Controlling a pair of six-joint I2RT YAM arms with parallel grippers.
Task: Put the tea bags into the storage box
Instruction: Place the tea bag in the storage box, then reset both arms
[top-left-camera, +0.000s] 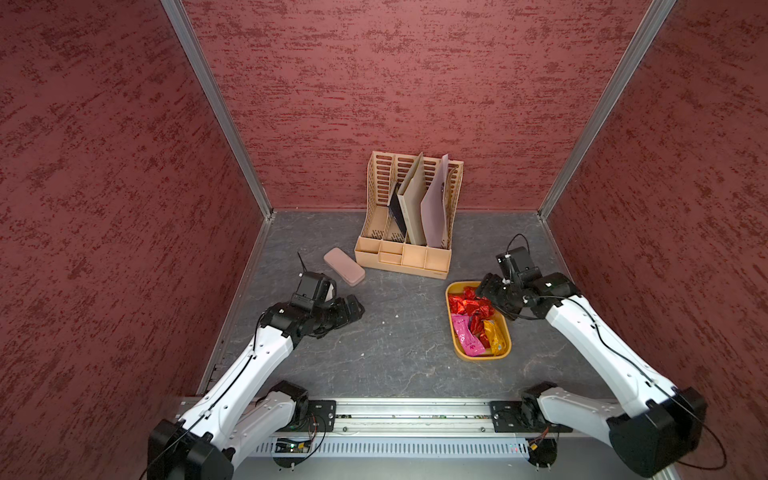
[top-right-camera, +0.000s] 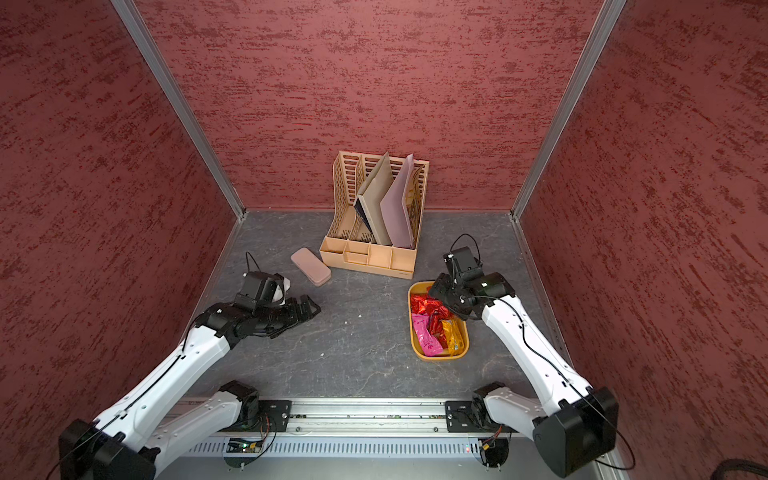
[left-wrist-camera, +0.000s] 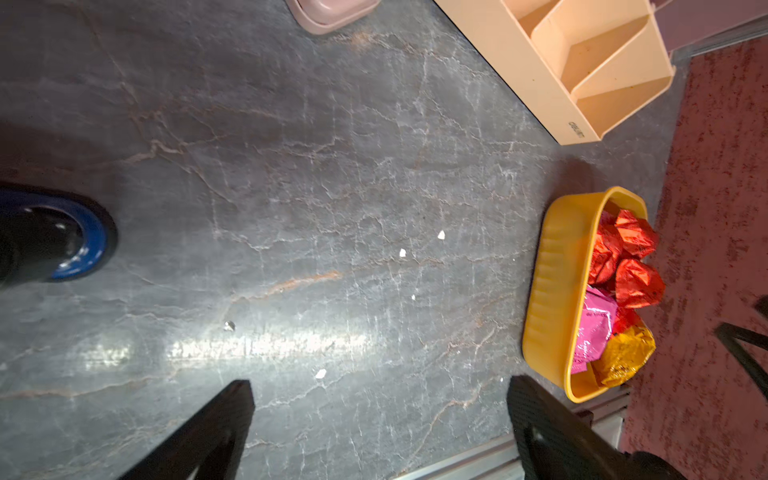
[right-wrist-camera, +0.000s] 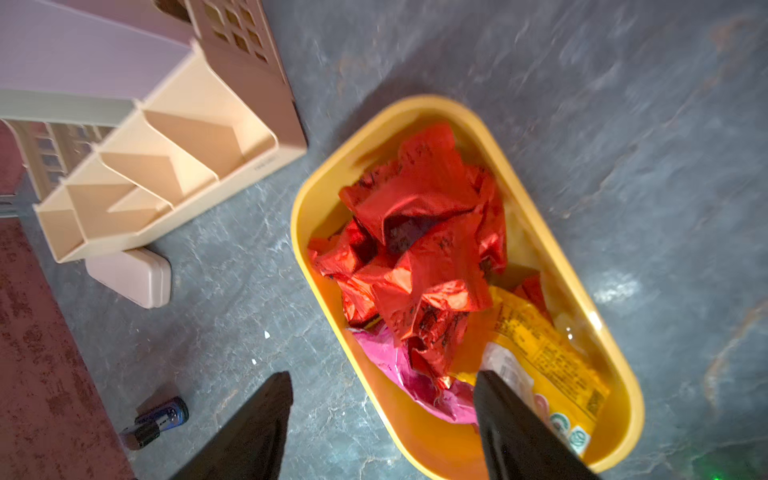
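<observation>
Tea bags (right-wrist-camera: 419, 249) all sit in the storage box (top-left-camera: 478, 357) – a crumpled heap of red foil at the end nearer the file organiser (top-left-camera: 409, 249), with a magenta-pink sachet (top-left-camera: 467, 338) and an orange-gold sachet (top-left-camera: 494, 336) side by side at the end nearer the robot. Both top views show no sachet loose on the desk (top-left-camera: 399, 332). The yellow box lies flat on the right side of the desk, near the organiser's front right corner but not touching it.

Over the far end of the box hangs the right gripper (top-left-camera: 486, 293). From its wrist camera the right gripper (right-wrist-camera: 382, 376) shows its jaws spread wide and nothing between them – one finger is above the orange-gold sachet inside the box, the other is above bare desk outside the box wall. That picture is a little blurred, but the fingertips are clear of the foil.

Across the desk, well apart from the box, the left gripper (top-left-camera: 353, 305) is well above the dark stone surface, just in front of the pink case (top-left-camera: 344, 266). Its own camera shows the left gripper (left-wrist-camera: 379, 380) parted wide too, holding nothing, with desk and a few white crumbs (left-wrist-camera: 402, 252) ahead. The organiser stands against the back wall with folders leaning in its slots.
</observation>
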